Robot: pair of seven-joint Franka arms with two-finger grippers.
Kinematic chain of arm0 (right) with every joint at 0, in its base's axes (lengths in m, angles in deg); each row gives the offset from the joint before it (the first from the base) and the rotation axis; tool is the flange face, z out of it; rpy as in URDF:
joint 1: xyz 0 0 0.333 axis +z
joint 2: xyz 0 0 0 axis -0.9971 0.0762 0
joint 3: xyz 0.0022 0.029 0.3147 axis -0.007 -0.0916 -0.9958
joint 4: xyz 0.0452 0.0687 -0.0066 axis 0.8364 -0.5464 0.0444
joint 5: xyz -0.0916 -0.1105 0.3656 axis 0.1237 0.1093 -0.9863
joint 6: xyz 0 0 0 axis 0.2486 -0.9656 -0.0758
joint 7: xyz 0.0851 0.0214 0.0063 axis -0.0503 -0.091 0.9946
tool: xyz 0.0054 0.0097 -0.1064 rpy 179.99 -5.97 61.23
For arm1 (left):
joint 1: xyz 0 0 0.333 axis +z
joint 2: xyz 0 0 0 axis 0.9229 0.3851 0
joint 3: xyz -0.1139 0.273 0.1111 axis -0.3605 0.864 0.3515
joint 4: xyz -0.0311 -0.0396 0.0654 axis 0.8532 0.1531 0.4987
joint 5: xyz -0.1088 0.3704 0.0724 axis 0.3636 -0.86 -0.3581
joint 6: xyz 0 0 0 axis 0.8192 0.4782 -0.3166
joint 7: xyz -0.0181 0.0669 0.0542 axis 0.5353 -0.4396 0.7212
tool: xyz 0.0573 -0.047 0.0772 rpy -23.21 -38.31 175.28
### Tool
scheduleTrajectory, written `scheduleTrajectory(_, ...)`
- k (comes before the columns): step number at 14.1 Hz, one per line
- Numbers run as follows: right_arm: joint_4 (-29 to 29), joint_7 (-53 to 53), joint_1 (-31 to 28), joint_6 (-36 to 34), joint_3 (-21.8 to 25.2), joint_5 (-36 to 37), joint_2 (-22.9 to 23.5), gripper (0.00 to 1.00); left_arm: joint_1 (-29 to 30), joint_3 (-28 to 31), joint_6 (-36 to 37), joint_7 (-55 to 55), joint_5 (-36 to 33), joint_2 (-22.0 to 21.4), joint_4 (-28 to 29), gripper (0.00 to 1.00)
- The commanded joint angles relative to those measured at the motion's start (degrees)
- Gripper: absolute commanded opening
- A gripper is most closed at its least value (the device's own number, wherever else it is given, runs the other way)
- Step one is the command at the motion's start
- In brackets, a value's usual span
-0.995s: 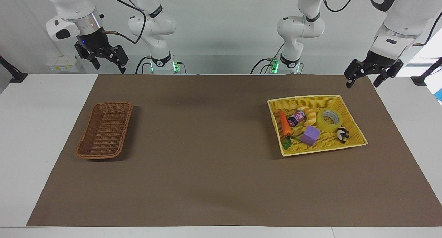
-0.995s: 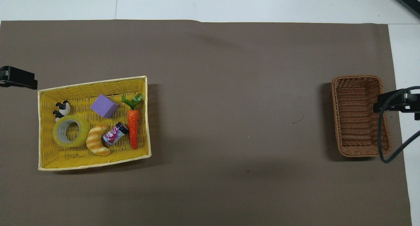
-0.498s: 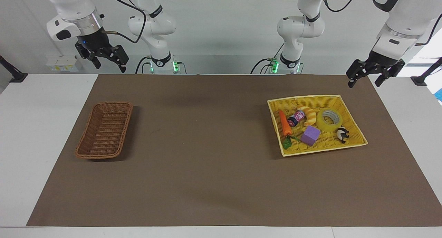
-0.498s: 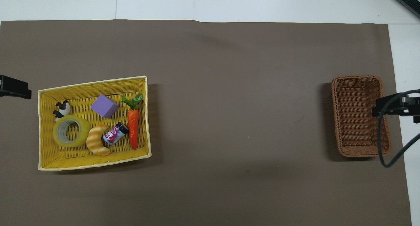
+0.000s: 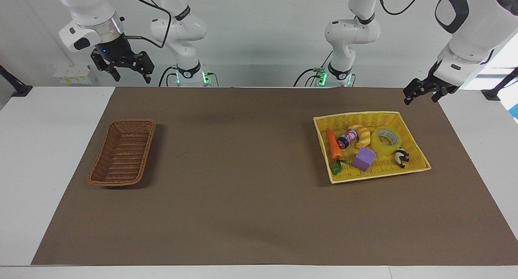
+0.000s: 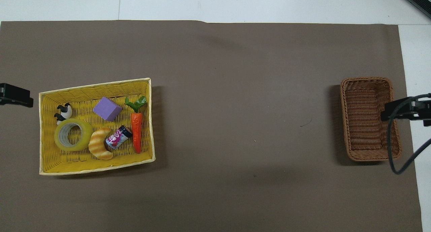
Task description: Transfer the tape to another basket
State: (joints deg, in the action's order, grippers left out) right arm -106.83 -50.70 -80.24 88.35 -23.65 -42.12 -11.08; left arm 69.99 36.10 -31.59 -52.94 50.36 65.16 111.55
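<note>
The tape (image 5: 382,148) (image 6: 87,135), a translucent yellow roll, lies flat in the yellow basket (image 5: 376,175) (image 6: 96,84) toward the left arm's end of the table. The brown wicker basket (image 5: 121,153) (image 6: 367,119) stands toward the right arm's end, with nothing in it. My left gripper (image 5: 420,100) (image 6: 17,95) hangs open in the air beside the yellow basket's corner, holding nothing. My right gripper (image 5: 131,78) (image 6: 400,109) hangs open high up, and from above it overlaps the brown basket's outer rim.
Beside the tape in the yellow basket lie a croissant toy (image 6: 99,144), a small can (image 6: 118,137), a carrot (image 6: 136,131), a purple block (image 6: 107,109) and a black-and-white figure (image 6: 64,111). A brown mat (image 6: 235,107) covers the table between the baskets.
The left arm has tilted its wrist and its gripper has clearly shifted and come lower. The right gripper has stayed almost still over the brown basket's rim. Nothing on the table has moved.
</note>
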Motion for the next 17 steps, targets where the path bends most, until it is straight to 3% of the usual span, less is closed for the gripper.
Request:
scheduleTrajectory(1,-3.80,1.48,0.50,2.68,0.04,-0.46,-2.37,1.00,2.11,-0.31,-7.18,0.55,0.43,-2.67,8.62,1.00)
scheduleTrajectory(4,-4.42,1.39,0.59,2.59,0.13,-2.46,-2.63,1.00,2.46,-0.31,-13.43,0.20,0.34,-0.85,14.08,1.00)
scheduleTrajectory(7,-5.47,-1.23,2.86,3.72,0.04,-4.06,-2.72,1.00,2.99,-0.31,-24.77,0.11,0.43,-0.31,22.34,1.00)
scheduleTrajectory(9,-9.15,-6.67,6.81,10.02,0.04,-5.81,-2.20,1.00,3.78,-0.40,-28.37,-0.07,0.43,0.83,25.34,1.00)
scheduleTrajectory(10,-10.38,-9.13,8.57,14.67,0.04,-7.65,-1.06,1.00,3.87,-0.40,-30.22,-0.15,0.34,1.62,26.39,0.93)
scheduleTrajectory(11,-10.83,-10.55,10.33,18.02,0.04,-8.62,1.56,1.00,3.87,-0.31,-32.07,-0.42,0.43,1.97,27.36,0.78)
scheduleTrajectory(13,-10.05,-11.27,13.50,21.91,0.04,-11.60,5.61,1.00,3.78,-0.40,-33.23,-0.51,0.43,2.50,27.81,0.43)
scheduleTrajectory(14,-9.87,-11.62,13.86,23.58,0.04,-14.93,5.98,1.00,3.78,-0.40,-33.23,-0.68,0.43,2.51,27.81,0.18)
scheduleTrajectory(15,-10.39,-11.36,13.86,23.59,0.04,-16.61,6.33,1.00,3.78,-0.40,-32.88,-1.73,0.43,2.68,27.29,0.00)
scheduleTrajectory(17,-11.45,-11.26,16.83,23.24,-0.31,-16.81,7.21,1.00,3.17,-0.40,-32.26,-6.90,0.34,3.29,26.41,0.00)
